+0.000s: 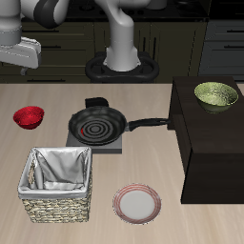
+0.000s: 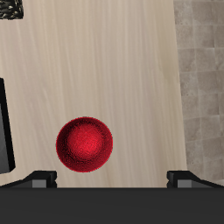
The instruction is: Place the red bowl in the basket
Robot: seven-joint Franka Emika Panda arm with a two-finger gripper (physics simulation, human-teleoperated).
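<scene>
While the red bowl (image 1: pixel 29 116) sits on bare tabletop at the exterior frame's left edge, apart from the basket (image 1: pixel 59 184) lower left, your gripper (image 2: pixel 110 178) hangs above it, fingers spread, holding nothing.

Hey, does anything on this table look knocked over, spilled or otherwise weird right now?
Nothing stands out. The red bowl sits upright on the table, the basket stands square, and the frying pan rests level on its burner.

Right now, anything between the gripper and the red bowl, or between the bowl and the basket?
Nothing visible. The red bowl sits alone on bare table under the gripper. The basket, nearer the front edge, has only open tabletop between.
</scene>
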